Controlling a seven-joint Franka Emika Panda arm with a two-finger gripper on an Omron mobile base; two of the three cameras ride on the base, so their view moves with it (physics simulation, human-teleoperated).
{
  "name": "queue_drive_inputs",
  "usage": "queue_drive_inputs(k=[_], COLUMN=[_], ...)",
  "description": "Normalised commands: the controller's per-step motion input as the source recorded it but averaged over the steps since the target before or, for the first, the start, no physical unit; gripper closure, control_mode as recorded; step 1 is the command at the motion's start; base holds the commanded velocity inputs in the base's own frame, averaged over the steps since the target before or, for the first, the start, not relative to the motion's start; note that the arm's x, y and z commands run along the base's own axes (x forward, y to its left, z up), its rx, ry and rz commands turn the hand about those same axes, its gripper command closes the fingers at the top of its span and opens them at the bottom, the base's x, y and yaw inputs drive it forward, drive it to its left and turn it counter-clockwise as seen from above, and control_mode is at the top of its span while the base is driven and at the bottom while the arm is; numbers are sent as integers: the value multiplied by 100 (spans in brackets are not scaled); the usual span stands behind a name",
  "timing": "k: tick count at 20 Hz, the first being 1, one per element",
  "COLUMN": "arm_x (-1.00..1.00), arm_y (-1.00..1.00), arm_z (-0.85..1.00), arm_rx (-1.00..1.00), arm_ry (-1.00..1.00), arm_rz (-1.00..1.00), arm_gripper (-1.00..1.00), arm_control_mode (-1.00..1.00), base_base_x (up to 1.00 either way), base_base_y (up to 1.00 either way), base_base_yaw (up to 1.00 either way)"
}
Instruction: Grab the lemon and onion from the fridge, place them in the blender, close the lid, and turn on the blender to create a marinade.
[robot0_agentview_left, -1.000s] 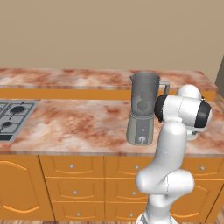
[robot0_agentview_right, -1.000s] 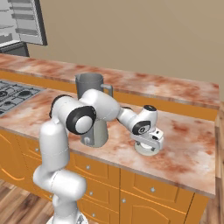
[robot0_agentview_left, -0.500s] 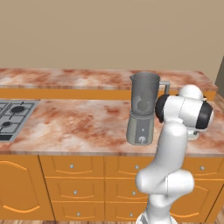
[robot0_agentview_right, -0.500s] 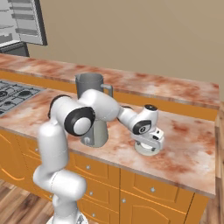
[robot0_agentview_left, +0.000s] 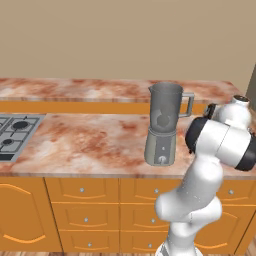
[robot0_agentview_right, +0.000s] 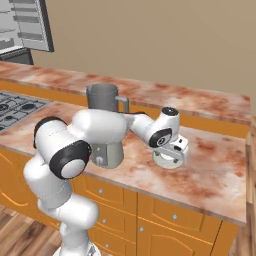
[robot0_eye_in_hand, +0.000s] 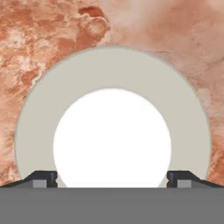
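Note:
The blender (robot0_agentview_left: 162, 129) (robot0_agentview_right: 105, 125) stands on the marble counter, its jar mouth uncovered. To its right the lid (robot0_agentview_right: 169, 160) hangs from my gripper, lifted off the counter, a pale grey disc with a raised white centre (robot0_eye_in_hand: 112, 135). My gripper (robot0_agentview_right: 173, 150) (robot0_eye_in_hand: 112, 179) points straight down just above the lid. It is closed, and its two fingertips (robot0_eye_in_hand: 43, 178) grip the white centre. The fridge (robot0_agentview_right: 22, 22) stands far off at the back left with its door open. The lemon and the onion are hidden from view.
A gas hob (robot0_agentview_left: 15, 132) (robot0_agentview_right: 17, 106) is set into the counter at the left. A raised back ledge (robot0_agentview_left: 75, 90) runs behind the blender. The counter's right end (robot0_agentview_right: 242, 165) lies close beyond the lid, with orange drawers (robot0_agentview_left: 85, 192) below.

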Motion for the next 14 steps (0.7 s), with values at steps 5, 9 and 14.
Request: queue_drive_inputs(k=[5,9,14], arm_x=[-38,-35,-19], arm_y=[21,27,32], arm_z=[100,100,100], arm_rx=[-11,-12,-11], arm_ry=[-19,-18,-14], arm_rz=[0,0,0], arm_gripper=[100,100,100], arm_control_mode=[-100,-100,-100], base_base_x=[0,0,0], base_base_y=[0,0,0], base_base_yaw=[0,0,0])
